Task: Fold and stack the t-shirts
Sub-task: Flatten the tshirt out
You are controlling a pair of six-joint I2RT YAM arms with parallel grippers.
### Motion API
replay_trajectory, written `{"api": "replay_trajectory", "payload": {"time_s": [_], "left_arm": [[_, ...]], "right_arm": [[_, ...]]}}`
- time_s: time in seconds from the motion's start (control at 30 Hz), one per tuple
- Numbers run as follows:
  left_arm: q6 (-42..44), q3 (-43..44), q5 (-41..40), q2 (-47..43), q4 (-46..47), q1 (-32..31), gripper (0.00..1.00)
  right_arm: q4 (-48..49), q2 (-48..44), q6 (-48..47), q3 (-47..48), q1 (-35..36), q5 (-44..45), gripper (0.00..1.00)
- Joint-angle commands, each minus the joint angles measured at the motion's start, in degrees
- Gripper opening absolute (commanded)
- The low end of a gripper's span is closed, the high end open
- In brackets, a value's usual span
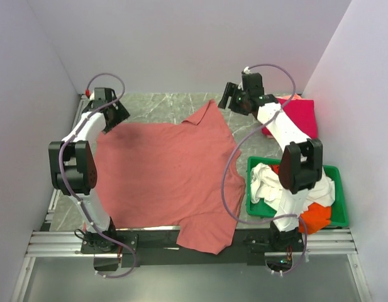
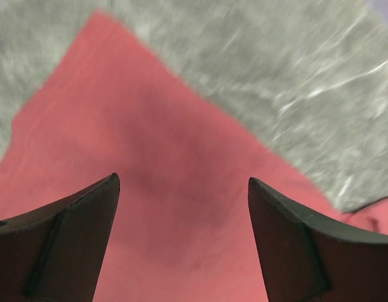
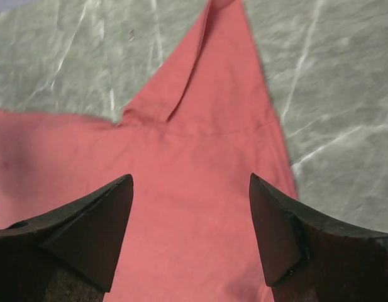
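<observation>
Salmon-red t-shirt [image 1: 168,176] fills most of the table, spread flat with its long axis running left to right. The hem end lies by the left arm and the shoulder end faces the right arm. Nearest the bases, one sleeve [image 1: 206,236] droops over the table's near edge and onto the aluminium rail [image 1: 55,242]. Just right of the shirt, a green tray [image 1: 339,207] holds a crumpled white shirt [image 1: 263,182] and an orange shirt [image 1: 316,217], both partly hidden by the right arm.

Farther back, the other sleeve [image 1: 206,113] points away toward the rear wall, its hem seam plain in the right wrist view. The left gripper [image 1: 116,118] hangs over the far left corner of the shirt and the right gripper [image 1: 227,97] just beyond that far sleeve. Both have their jaws spread wide with nothing between them – only red cloth below. A crimson-pink shirt [image 1: 300,116] lies folded at the far right, beyond the tray.

The table [image 1: 162,107] is grey, veined like marble – plain pale walls [image 1: 181,44] close it in on three sides.
</observation>
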Motion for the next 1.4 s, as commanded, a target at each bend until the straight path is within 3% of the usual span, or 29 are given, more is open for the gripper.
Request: {"api": "replay_trajectory", "payload": {"time_s": [0.0,0.2,0.43,1.03,1.2,1.37], "left_arm": [[-1.52,-4.50,3.27,-0.29,-1.75,0.68,0.88],[-1.17,-9.25,7.41,0.06,-0.34,2.70,0.88],[-0.56,-10.66,8.99,3.31,0.89,4.28,0.88],[0.23,0.84,13.03,17.11,0.36,5.07,0.87],[2.87,5.85,18.74,21.24,3.70,4.37,0.87],[4.72,18.06,20.86,29.31,0.63,2.88,0.86]], "right_arm": [[2.33,-3.24,-0.42,-7.79,2.67,-1.19,0.80],[3.92,-6.85,1.87,-15.37,6.98,-2.07,0.79],[2.25,-3.09,2.40,-16.00,8.30,-4.10,0.79],[-11.36,17.83,0.38,1.48,3.73,-5.50,0.80],[-16.38,25.20,0.12,12.02,1.97,-5.76,0.79],[-22.53,31.63,-0.15,25.21,-0.57,-6.64,0.79]]}}
